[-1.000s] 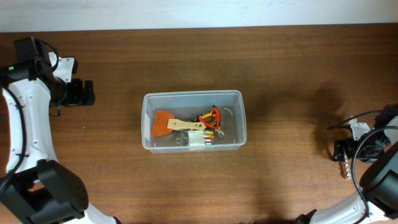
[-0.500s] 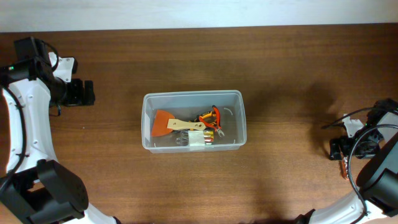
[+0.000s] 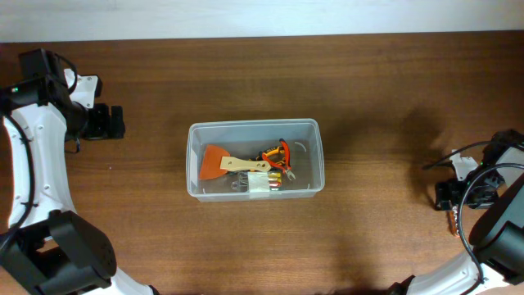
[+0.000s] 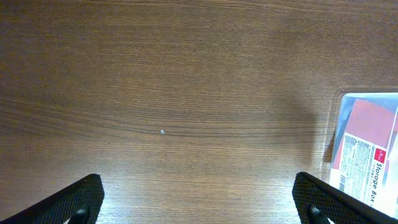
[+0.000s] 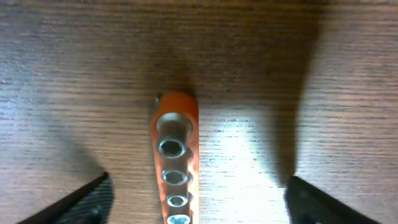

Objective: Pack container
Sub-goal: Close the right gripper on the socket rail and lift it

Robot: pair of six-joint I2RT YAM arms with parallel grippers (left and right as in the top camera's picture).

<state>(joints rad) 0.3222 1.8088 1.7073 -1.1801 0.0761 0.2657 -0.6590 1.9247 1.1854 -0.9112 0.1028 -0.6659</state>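
Note:
The clear plastic container (image 3: 254, 125) stands mid-table and holds an orange scraper (image 3: 217, 162) with a wooden handle, orange-handled pliers (image 3: 278, 156) and a small case (image 3: 264, 183). Its labelled corner shows at the right of the left wrist view (image 4: 367, 149). My left gripper (image 3: 110, 121) is open and empty over bare wood far to the container's left (image 4: 199, 202). My right gripper (image 3: 446, 197) is open at the far right, with an orange rail of metal sockets (image 5: 175, 165) lying on the table between its fingers (image 5: 199, 199), slightly left of centre. The rail also shows in the overhead view (image 3: 454, 223).
The table is dark brown wood (image 3: 377, 82) with a pale wall strip along the far edge. A cable loops by the right arm (image 3: 458, 156).
My right gripper has shifted slightly left over the socket rail. The left arm and the container have not moved.

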